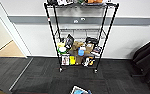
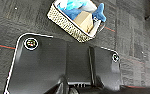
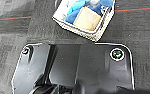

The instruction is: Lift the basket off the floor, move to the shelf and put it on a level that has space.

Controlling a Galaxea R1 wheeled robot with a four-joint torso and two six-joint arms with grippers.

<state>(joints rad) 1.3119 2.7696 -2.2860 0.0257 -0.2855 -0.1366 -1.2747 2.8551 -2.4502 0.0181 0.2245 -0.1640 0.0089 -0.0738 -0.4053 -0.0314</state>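
Note:
The basket stands on the floor of dark carpet, at the near edge of the head view, just right of centre. Its woven beige side and white rim show close in both wrist views, with a blue plush toy and a tan box inside. Ahead of it, the black wire shelf stands against the white wall. Its middle level looks bare, while the tiers above and below are crowded. Both wrists hover over the carpet beside the basket, apart from it.
A doorway with tan wooden flooring opens at the left. A black chair stands at the right, near the wall. Thin red lines run across the carpet near the basket.

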